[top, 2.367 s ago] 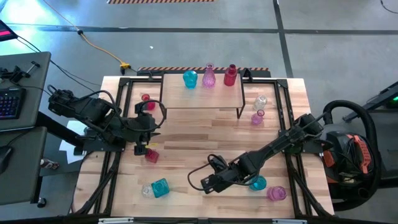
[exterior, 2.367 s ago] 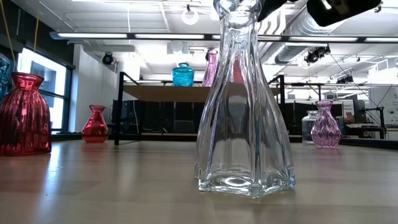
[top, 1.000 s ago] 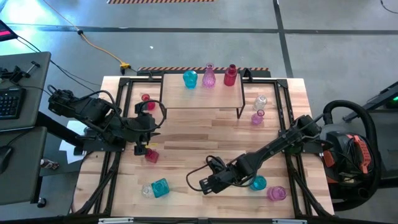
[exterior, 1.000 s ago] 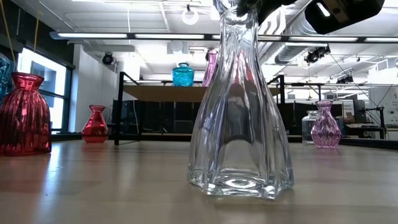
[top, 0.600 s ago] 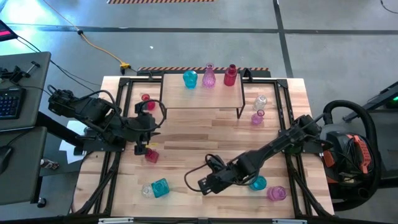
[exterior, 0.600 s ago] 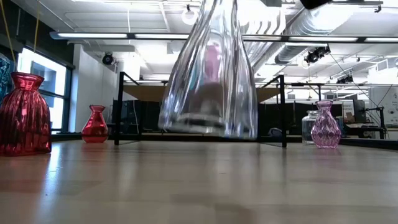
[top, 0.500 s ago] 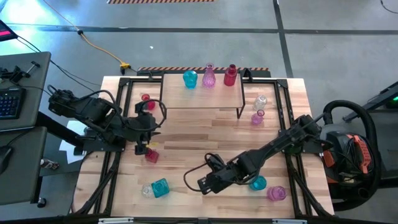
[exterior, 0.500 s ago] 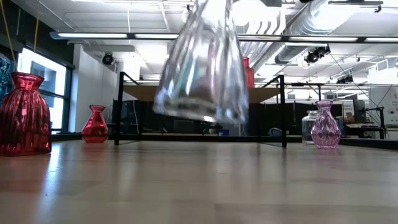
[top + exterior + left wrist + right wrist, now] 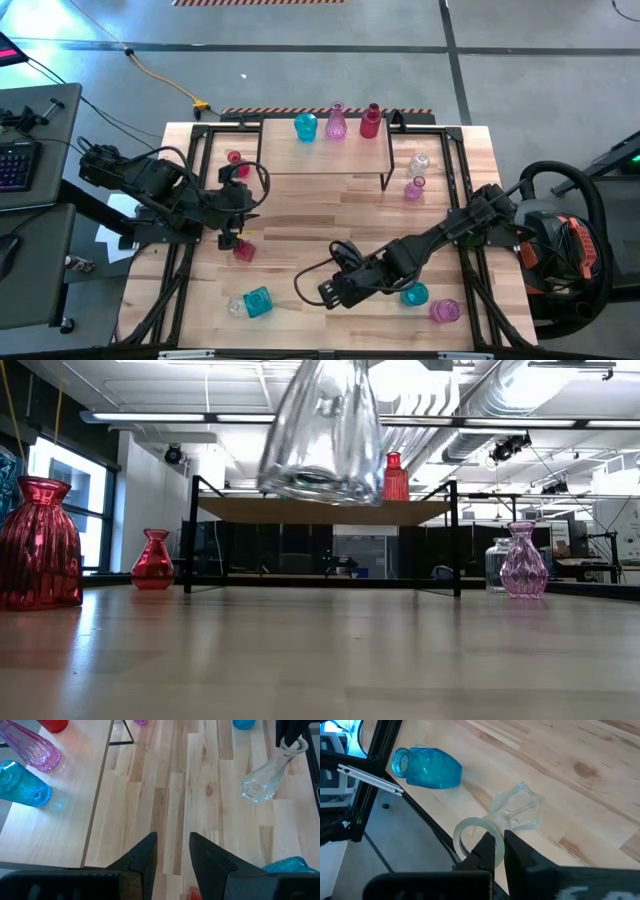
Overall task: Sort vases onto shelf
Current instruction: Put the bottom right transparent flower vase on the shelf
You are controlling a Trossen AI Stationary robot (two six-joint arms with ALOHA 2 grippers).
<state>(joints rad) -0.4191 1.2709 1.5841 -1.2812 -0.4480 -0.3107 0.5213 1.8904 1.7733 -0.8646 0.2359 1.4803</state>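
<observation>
A clear glass vase [image 9: 325,430] hangs above the table near its front edge, with my right gripper [image 9: 503,836] shut on it; it also shows in the left wrist view [image 9: 262,782]. The shelf [image 9: 325,160] at the far middle carries a teal vase [image 9: 305,127], a pink one [image 9: 336,122] and a red one [image 9: 371,120], all standing on their bases. My left gripper [image 9: 172,837] hovers open at the table's left, with nothing between its fingers, above a red vase [image 9: 243,250]. My right gripper pinches the rim of the clear vase's mouth [image 9: 470,827] between its two fingers, the glass wall passing between them. The fingers slant down from the table's right. The vase hangs below them, tilted, its base [image 9: 318,485] clear of the table.
Loose on the table are a small red vase [image 9: 234,158], a clear [image 9: 419,163] and a pink one [image 9: 413,188] right of the shelf, a teal vase standing upright, a teal [image 9: 414,294] and a pink one [image 9: 444,311] front right. Bare wood lies in the middle.
My right gripper has risen, having shut on the clear vase. The vase, which stood on its base on the table, has been lifted clear and has tipped to hang tilted.
</observation>
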